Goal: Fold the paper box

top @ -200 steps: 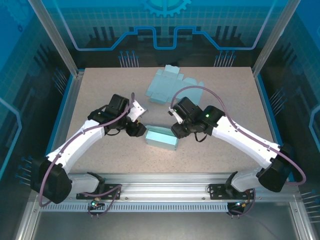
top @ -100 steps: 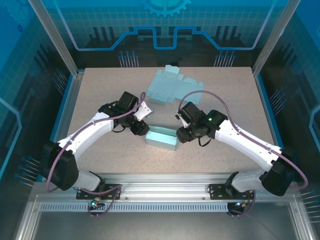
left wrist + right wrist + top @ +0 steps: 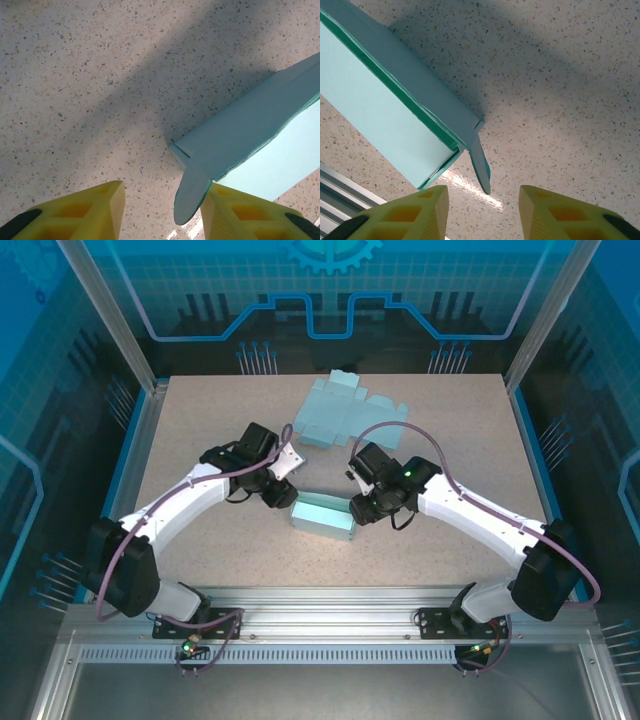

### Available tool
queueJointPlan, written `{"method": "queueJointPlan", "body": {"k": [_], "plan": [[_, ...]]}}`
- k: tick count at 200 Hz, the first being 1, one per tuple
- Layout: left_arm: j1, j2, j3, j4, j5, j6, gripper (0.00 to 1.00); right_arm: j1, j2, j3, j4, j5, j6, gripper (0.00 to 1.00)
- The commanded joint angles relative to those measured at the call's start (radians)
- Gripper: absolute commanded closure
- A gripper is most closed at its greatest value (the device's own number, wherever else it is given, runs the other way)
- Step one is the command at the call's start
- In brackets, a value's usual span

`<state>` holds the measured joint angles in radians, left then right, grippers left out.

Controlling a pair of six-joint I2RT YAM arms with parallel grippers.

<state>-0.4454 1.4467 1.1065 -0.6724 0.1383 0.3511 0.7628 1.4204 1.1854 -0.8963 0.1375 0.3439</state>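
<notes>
Paper box (image 3: pixel 323 517): teal, partly formed, lying between the two arms.
Left gripper (image 3: pixel 162 212): jaws spread, nothing gripped; end flap (image 3: pixel 190 195) framed between them.
Right gripper (image 3: pixel 484 210): jaws spread, empty, beside opposite flap (image 3: pixel 480 167).
Handling: judged light, thin, easily crushed; flaps should be pinched gently.

Open tabletop (image 3: pixel 200 420) flanks the paper box (image 3: pixel 322 516); flat cutout (image 3: pixel 335 408) behind.

Left hand (image 3: pixel 282 499) and right hand (image 3: pixel 358 508) — both agape.
</notes>
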Motion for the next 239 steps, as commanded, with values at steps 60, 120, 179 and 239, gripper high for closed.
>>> {"method": "queueJointPlan", "body": {"k": [60,120,179,239], "plan": [[-0.005,0.027,0.015,0.010,0.055,0.017,0.69,-0.012,0.043,0.019,0.026,-0.017,-0.001,0.67],[-0.007,0.010,-0.002,0.042,0.107,0.019,0.80,-0.012,0.073,0.022,0.059,-0.015,0.003,0.81],[-0.021,-0.011,-0.003,0.065,0.104,-0.052,1.00,-0.012,0.070,0.056,0.052,0.048,0.011,1.00],[-0.099,0.030,0.043,0.117,0.068,-0.388,1.00,-0.019,0.126,0.138,0.071,0.155,0.068,1.00]]}}
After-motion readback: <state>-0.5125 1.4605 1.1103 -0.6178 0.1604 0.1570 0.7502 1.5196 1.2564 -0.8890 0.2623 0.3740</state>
